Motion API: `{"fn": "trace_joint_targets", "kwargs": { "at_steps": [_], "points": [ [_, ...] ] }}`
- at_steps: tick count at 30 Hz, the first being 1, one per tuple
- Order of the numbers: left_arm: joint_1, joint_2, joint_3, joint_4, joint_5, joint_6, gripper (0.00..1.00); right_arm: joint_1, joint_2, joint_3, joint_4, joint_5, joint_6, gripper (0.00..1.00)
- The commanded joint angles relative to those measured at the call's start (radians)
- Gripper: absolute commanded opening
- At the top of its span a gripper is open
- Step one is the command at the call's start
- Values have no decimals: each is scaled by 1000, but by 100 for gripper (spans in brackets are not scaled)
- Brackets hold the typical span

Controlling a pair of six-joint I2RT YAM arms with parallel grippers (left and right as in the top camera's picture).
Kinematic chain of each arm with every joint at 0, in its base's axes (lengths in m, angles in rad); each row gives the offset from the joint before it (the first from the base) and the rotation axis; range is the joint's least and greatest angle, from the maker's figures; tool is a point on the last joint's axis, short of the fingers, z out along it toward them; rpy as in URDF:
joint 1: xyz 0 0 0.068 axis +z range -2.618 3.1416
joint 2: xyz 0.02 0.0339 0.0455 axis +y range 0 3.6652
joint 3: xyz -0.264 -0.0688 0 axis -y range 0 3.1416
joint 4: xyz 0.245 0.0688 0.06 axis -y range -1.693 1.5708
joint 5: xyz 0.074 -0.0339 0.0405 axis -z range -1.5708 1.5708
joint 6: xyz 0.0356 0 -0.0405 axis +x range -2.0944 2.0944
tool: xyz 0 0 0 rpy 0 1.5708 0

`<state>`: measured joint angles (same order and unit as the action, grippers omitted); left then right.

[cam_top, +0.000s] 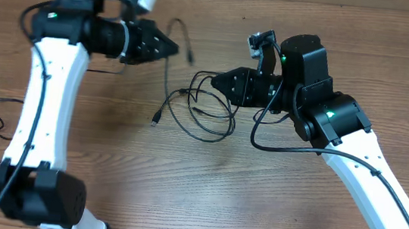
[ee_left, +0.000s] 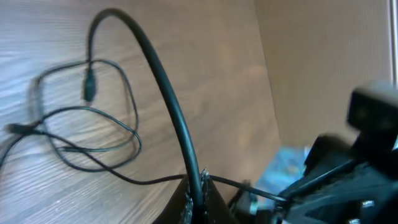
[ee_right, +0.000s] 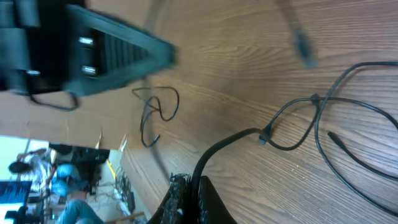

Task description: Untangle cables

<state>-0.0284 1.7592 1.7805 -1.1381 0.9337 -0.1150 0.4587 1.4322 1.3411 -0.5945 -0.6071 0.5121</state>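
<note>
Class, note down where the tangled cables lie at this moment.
In the overhead view the cables lie mid-table, between the left gripper and the right gripper, nearer the right one.

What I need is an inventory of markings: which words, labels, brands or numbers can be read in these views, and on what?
None can be read.
Left gripper, right gripper, cables: no lettering shows.
Green lights on the arms: plain lamps, no sign.
Room clutter in the right wrist view: too blurred to read.
</note>
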Motion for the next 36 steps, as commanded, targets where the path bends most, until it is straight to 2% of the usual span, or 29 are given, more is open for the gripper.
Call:
{"fn": "trace_joint_targets", "kwargs": {
  "at_steps": [1,6,14,16,22,30,36],
  "points": [
    [-42,53,8,-39,80,274,4,-2,-10,18,6,-62,-47,4],
    [-83,101,8,-45,80,386,5,-2,-10,18,5,-68,-50,4],
    [-95,121,8,-175,65,813,9,-3,-10,18,-25,-68,-50,4],
    [-95,121,8,-203,65,876,10,-3,-10,18,-24,-68,-50,4],
    [-97,121,8,-228,86,936,8,-3,-10,18,-25,-69,-46,4],
    [-117,121,8,-303,122,1092,15,-3,-10,18,-32,-68,-46,4],
    [-132,121,8,-327,122,1133,15,-3,-10,18,-32,-69,-45,4]
  ]
}}
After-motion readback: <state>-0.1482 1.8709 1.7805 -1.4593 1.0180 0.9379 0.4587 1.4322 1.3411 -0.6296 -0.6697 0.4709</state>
